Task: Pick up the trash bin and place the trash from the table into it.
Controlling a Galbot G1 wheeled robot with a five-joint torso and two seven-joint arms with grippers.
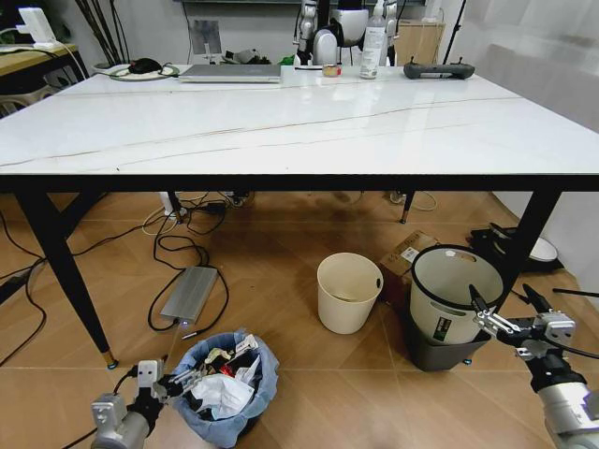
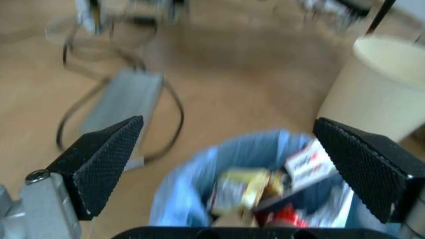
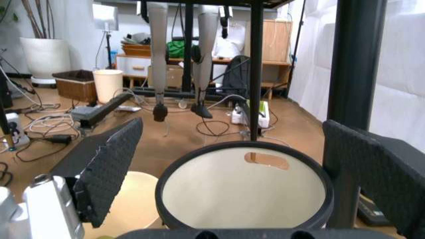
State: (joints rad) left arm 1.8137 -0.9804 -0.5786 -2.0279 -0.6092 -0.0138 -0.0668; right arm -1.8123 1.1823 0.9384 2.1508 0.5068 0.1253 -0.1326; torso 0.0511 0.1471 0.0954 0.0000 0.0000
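Note:
The trash bin [image 1: 251,404] stands on the floor in front of the table [image 1: 281,126], its light-blue bag [image 2: 189,184] overhanging the rim. The trash [image 1: 223,391] fills it: white tissues, wrappers and a red-white packet [image 2: 307,162]. My left gripper [image 1: 181,381] is low at the bin's left rim, open. In the left wrist view the left gripper [image 2: 228,124] has its fingers spread wide, with the bin just beyond them. My right gripper [image 1: 501,297] is open at the right, near a grey-and-black bin [image 1: 454,304]. In the right wrist view the right gripper [image 3: 232,124] frames that bin [image 3: 242,194].
A cream bucket [image 1: 348,292] stands between the two bins. A silver power box [image 1: 190,293] and cables lie on the floor to the left. Black table legs [image 1: 56,262] flank the space. On the table's far edge are a laptop [image 1: 229,73], a bottle [image 1: 374,37] and a controller [image 1: 438,68].

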